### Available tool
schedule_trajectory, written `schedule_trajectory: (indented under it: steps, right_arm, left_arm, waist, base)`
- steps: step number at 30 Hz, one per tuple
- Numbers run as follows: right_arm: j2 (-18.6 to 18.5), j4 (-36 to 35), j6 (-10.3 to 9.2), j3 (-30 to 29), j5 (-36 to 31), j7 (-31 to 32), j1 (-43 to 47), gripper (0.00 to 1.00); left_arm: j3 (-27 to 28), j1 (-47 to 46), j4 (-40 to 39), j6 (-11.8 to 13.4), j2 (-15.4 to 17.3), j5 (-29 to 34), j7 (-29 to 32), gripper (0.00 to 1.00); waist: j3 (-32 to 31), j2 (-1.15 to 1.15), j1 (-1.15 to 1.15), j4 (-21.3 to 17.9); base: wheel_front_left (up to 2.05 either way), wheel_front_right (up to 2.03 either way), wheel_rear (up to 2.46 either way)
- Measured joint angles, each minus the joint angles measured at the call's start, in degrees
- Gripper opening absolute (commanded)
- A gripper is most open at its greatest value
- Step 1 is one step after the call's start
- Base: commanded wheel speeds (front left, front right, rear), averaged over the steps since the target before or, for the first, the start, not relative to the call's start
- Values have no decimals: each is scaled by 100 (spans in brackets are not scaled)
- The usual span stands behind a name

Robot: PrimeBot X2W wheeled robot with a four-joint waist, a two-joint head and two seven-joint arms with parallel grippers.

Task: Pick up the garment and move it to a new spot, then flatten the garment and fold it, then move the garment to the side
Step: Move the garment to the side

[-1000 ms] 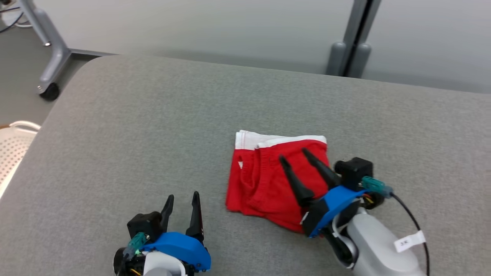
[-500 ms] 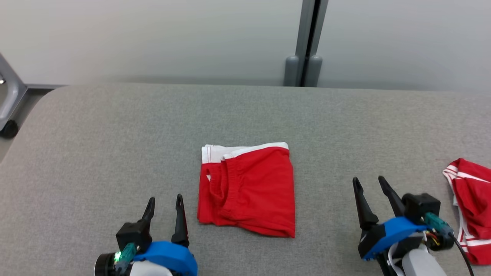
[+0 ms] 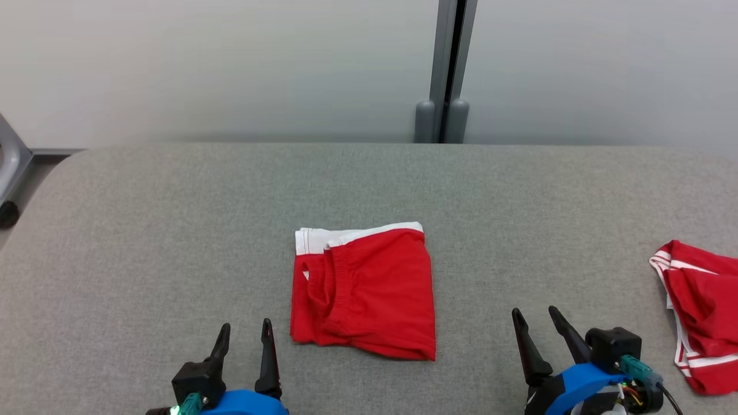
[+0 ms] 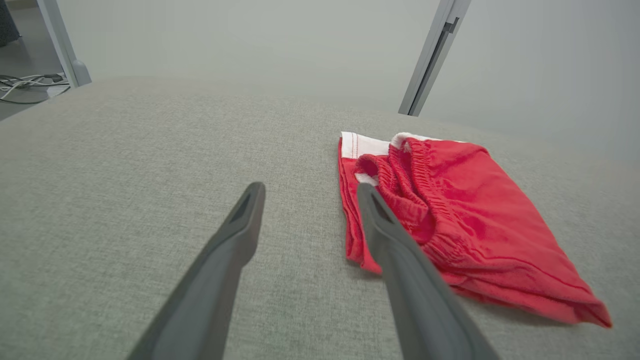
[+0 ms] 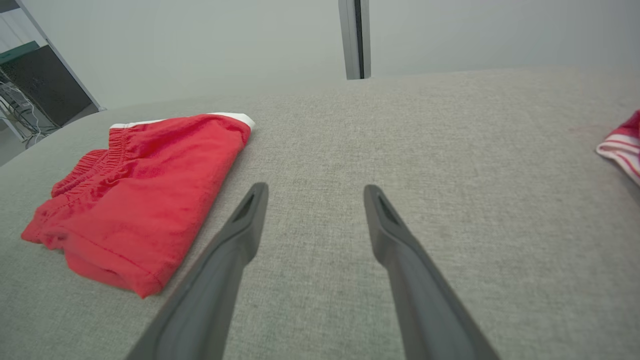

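folded red garment point(image 3: 363, 291) lies flat at centre frame in the head view, on the grey fabric table point(image 3: 173, 230). its white trim runs along the top edge and the gathered red waistband is doubled over on its left side. left gripper point(image 3: 245, 324) sits at lower left, fingers apart, holding nothing, tips just beside the garment's lower left corner with bare table between. in the left wrist view one finger overlaps the garment's near edge, and i can't tell contact from that angle. right gripper point(image 3: 533, 311) sits at lower right, fingers apart, holding nothing, well clear of the garment's right edge. in the right wrist view the garment is at left of frame, with bare table between the two fingers. a second red piece point(image 3: 697, 311) with white stripes lies at the right edge of the frame, cut off, probably crumpled. a grey post point(image 3: 447, 69) stands at upper centre behind the table, against a pale wall point(image 3: 230, 69).
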Motion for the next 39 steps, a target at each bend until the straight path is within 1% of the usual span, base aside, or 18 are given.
schedule_trajectory:
  steps: [4,8,11,16,17,18,19,22,24,29,34,39]
  right_arm:
    - [-2,53,0,132,78,0,-156,100]
    - [0,257,0,377,89,0,-603,100]
    - [0,547,0,533,27,-1,-963,100]
    - [9,1289,0,601,0,0,-1410,100]
    - [13,1456,0,597,16,0,-1473,94]
    - [13,1624,0,577,54,-1,-1524,51]
    - [11,1740,0,567,93,0,-1563,1]
    - [12,1944,0,531,127,-9,-1668,0]
    - [11,1941,0,546,148,-9,-1712,0]
    - [20,1613,1,550,278,-1,-1692,0]
    - [16,1287,0,728,304,0,-1631,0]
    - [13,1105,0,993,407,0,-1553,0]
  left_arm:
    - [-119,-85,-18,0,-1,-1,0,100]
    - [-290,-279,-34,2,-1,-52,0,100]
    - [-465,-364,-37,3,-2,-103,0,100]
    - [-644,-430,-57,43,0,-189,0,100]
    - [-661,-455,-62,52,1,-192,0,100]
    - [-664,-469,-68,62,0,-192,-1,100]
    - [-658,-469,-77,69,0,-192,0,100]
    - [-584,-464,-124,51,2,-238,0,100]
    - [-534,-444,-160,36,2,-212,0,100]
    - [-441,-363,-141,-62,2,-124,0,100]
    - [-542,-396,-63,-187,0,-87,0,100]
    - [-678,-541,43,-261,1,-99,0,100]
  waist:
    - [189,1,1,99]
    - [372,1,1,301]
    - [483,1,1,531]
    - [646,1,1,967]
    - [687,1,2,1047]
    - [724,2,2,1120]
    - [765,2,1,1182]
    - [885,2,1,1285]
    - [917,2,2,1261]
    - [896,2,1,943]
    - [895,2,1,294]
    - [914,2,0,-614]
  base:
    - [0,0,0]
    - [0,0,0]
    - [0,0,0]
    - [0,0,0]
    - [0,0,0]
    - [0,0,0]
    - [0,0,0]
    - [0,0,0]
    - [0,0,0]
    - [0,0,0]
    - [0,0,0]
    - [0,0,0]
